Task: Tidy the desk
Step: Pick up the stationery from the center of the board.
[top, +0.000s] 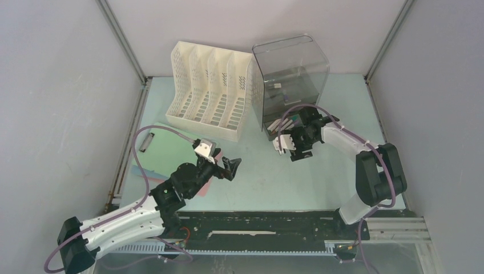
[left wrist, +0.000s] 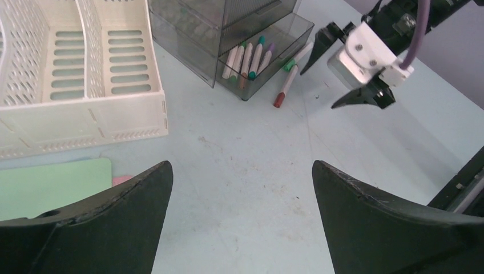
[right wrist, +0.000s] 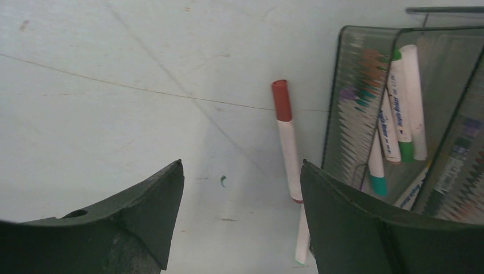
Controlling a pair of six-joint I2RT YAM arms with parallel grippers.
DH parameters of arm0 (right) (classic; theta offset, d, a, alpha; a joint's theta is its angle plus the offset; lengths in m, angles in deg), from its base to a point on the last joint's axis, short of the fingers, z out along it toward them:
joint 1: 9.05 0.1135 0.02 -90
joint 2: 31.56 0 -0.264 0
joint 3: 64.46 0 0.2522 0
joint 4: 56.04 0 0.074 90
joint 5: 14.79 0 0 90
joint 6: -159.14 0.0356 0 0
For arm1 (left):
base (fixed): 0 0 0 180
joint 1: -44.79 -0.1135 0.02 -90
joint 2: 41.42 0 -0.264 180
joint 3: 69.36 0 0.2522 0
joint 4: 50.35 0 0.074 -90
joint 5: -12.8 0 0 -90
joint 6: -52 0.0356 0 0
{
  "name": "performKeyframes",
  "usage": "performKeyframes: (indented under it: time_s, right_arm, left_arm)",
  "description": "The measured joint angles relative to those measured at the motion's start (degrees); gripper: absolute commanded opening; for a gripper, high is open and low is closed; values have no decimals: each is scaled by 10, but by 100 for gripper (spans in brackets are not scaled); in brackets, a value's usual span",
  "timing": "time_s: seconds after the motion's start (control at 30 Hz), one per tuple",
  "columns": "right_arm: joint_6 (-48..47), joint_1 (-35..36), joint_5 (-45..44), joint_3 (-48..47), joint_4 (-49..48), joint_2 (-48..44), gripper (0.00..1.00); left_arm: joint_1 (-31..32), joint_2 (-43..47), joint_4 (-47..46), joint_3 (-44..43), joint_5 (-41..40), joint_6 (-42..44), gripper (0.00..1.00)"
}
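The pale green bench [top: 297, 182] runs wall to wall under everything I see. At far left a green sheet [top: 162, 145] lies flat. Just right of it my left tool [left wrist: 241, 165] hovers spread wide, gripping nothing. Behind stands the white file rack [top: 211, 91]. Further right, my right tool [right wrist: 241, 165] hangs parted and empty above a red-capped marker [right wrist: 288, 142], which lies just beside the smoky drawer box [top: 291, 68] holding more markers [right wrist: 408, 103].

Pale mint desk [top: 285, 180]; cream file rack [top: 211, 85] with slotted perforations; smoky grey translucent organizer [top: 294, 65]; red-capped white marker [right wrist: 289, 154].
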Motion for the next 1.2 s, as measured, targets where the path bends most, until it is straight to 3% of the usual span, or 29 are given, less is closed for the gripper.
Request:
performKeyframes:
  time_s: [0.1, 0.53, 0.8, 1.2]
  right_arm:
    - [9, 0, -9, -17, -9, 18, 72]
    - [39, 2, -54, -59, -17, 84, 58]
    - [58, 10, -69, -96, -21, 121, 41]
    - [85, 17, -90, -118, -12, 160, 36]
  left_arm:
    - [0, 11, -8, 22, 7, -11, 100]
    - [0, 33, -21, 29, 33, -23, 100]
    - [0, 11, -33, 31, 42, -34, 100]
    - [0, -31, -59, 31, 54, -44, 100]
